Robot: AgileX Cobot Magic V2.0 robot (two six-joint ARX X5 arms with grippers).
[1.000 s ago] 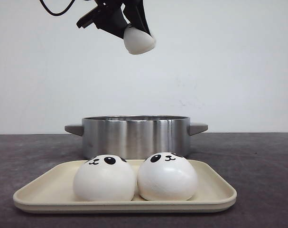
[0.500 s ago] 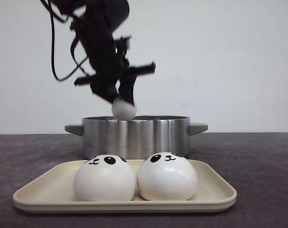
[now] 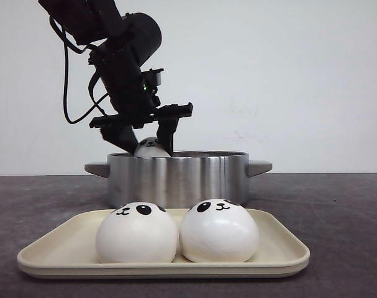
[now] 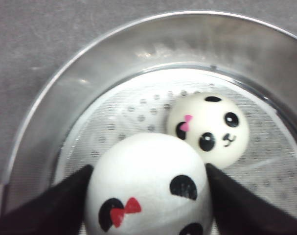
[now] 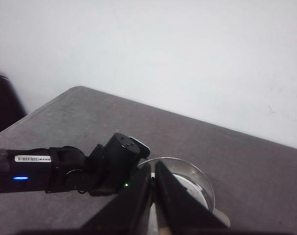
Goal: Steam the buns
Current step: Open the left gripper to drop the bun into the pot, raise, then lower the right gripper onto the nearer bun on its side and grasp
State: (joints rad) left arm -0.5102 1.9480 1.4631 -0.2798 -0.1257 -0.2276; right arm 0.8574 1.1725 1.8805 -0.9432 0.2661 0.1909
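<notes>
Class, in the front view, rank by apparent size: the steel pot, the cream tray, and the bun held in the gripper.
1. cream tray, widest, though nearest the camera
2. steel pot
3. held bun, smallest, partly hidden by the pot rim

Brushed, reflective steel is seen on the pot [image 3: 177,178], with a perforated metal steamer plate [image 4: 138,117] inside. The buns [image 3: 136,241] look smooth and glossy. The cream tray [image 3: 281,251] appears matt plastic, the tabletop [image 3: 343,211] rough grey.

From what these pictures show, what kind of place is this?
Probably a lab mock-up of a kitchen task: a steel pot and tray of panda buns on a grey table before a blank white wall.
</notes>
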